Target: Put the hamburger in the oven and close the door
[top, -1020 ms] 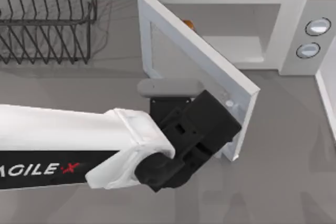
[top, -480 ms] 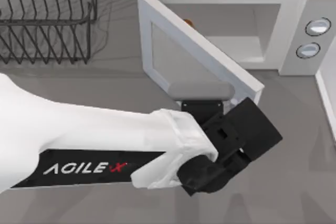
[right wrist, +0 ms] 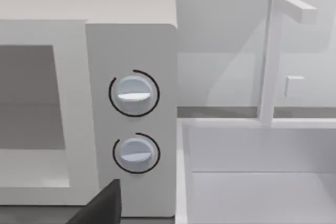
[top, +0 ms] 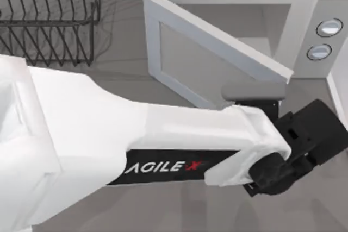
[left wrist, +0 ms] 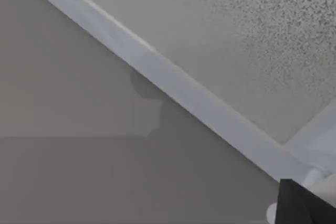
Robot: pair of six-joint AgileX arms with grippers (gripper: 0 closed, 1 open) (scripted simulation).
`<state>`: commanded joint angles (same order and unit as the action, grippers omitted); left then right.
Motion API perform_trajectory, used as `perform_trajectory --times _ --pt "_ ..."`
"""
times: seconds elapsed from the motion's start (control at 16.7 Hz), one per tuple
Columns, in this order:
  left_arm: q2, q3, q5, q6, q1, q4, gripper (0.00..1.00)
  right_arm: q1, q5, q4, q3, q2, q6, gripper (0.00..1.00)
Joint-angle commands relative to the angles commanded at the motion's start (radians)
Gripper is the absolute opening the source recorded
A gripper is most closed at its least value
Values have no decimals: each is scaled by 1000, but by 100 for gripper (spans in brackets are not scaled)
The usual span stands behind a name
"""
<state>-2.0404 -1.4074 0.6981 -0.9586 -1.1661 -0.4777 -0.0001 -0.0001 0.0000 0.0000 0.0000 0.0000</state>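
Observation:
The oven (top: pixel 304 9) stands at the back right with its two round knobs (top: pixel 329 27) on the side panel; the right wrist view faces that panel (right wrist: pixel 134 124). The door (top: pixel 217 39) is hinged at the left and stands ajar at a slant across the cavity. The hamburger is hidden behind it. My left arm reaches across the table, and my left gripper (top: pixel 315 131) sits just past the door's free edge, in front of the knob panel. The left wrist view looks close along the door frame (left wrist: pixel 199 108), with a dark fingertip (left wrist: pixel 304 205) beside a bit of silver handle (left wrist: pixel 315 174).
A dark wire rack (top: pixel 49 20) stands at the back left. A white open tray (top: pixel 340 93) borders the oven on the right, and the right wrist view shows its wall (right wrist: pixel 252 145). A dark gripper part (right wrist: pixel 100 205) shows low in front of the oven panel.
My left arm has swept to the right and the door has swung with it towards the oven. The orange sliver seen past the door earlier is now covered.

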Motion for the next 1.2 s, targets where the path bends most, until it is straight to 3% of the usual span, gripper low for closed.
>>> perform_trajectory --times 0.24,0.6,1.2 --pt "-111 -175 13 -42 -37 -89 0 0 0 0 0 0 0 100" --pt "-127 -200 12 -45 -34 -100 0 0 0 0 0 0 0 100" --pt "-296 -427 -80 166 151 -26 0 0 0 0 0 0 0 100"
